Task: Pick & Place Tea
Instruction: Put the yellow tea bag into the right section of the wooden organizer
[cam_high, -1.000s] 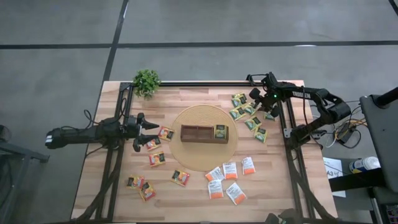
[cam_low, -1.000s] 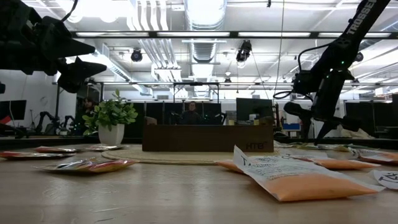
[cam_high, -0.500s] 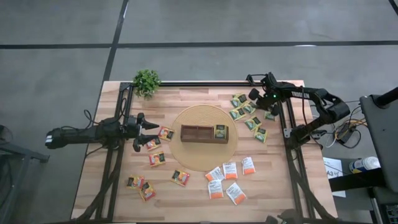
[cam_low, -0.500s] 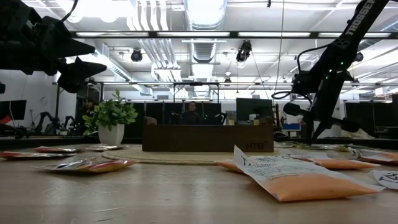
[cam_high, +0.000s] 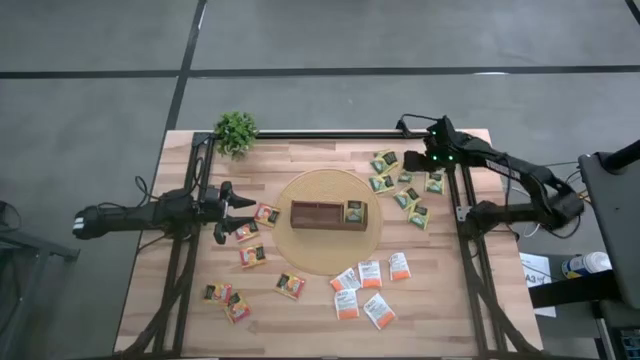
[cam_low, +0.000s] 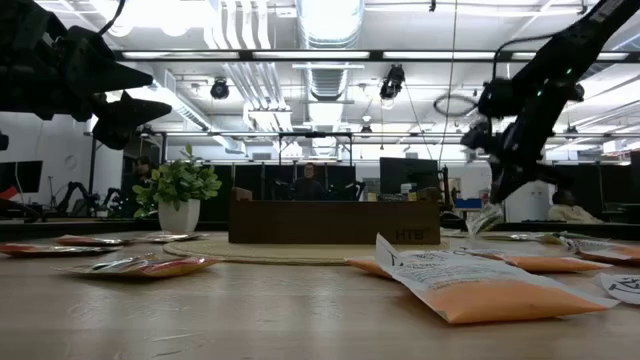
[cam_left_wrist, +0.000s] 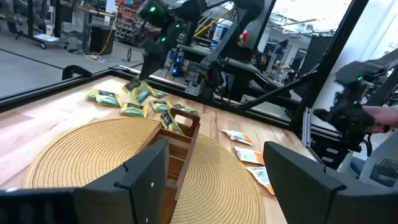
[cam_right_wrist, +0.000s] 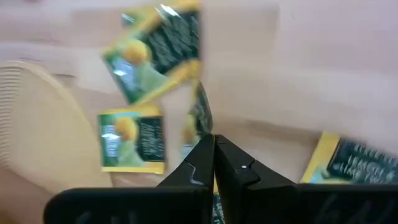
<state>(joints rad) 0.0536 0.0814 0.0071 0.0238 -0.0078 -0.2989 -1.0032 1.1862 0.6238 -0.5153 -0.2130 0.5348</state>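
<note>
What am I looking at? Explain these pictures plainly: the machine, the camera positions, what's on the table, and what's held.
This is a robot with two dark arms at a wooden table. One camera looks straight down, one sits at table-top level, and one rides on each wrist. On the table are a round woven mat with a divided wooden box on it, a small potted plant, and scattered tea sachets: green-yellow, white-orange and yellow-red-black. The right gripper has its fingers shut on one green-yellow sachet, which hangs clear of the table. The left gripper waits beside the mat, fingers open, holding nothing.
</note>
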